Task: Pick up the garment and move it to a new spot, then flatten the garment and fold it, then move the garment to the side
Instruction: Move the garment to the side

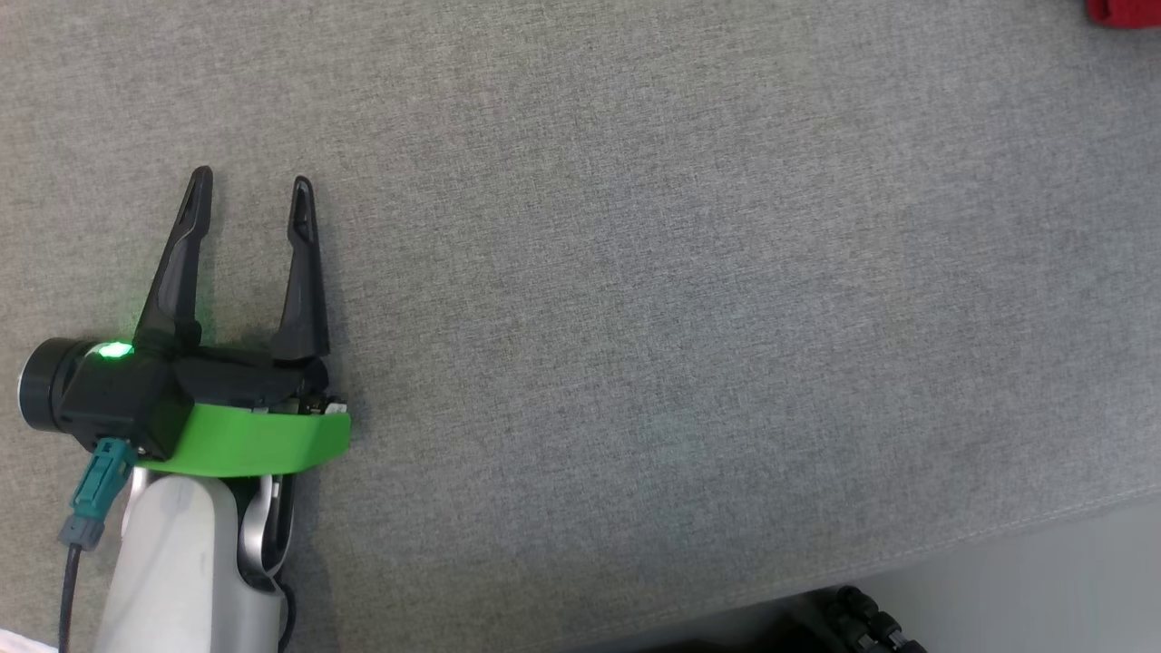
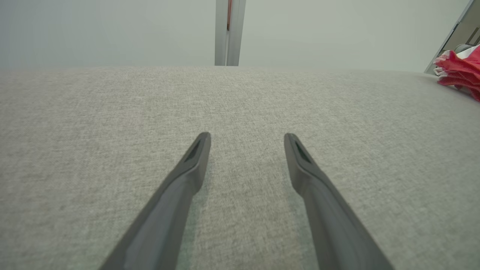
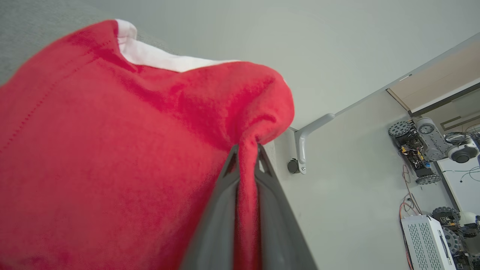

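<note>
- The right gripper [image 3: 246,150] pinches a fold of the garment [image 3: 112,150] between nearly closed fingers, and the red cloth with white trim bunches over the fingertips.
- The left gripper [image 1: 252,179] has its fingers spread wide with nothing between them, low over the grey fabric surface [image 1: 680,272].
- In the head view, a red edge of the garment shows at the top right corner, well apart from the left gripper.
</note>
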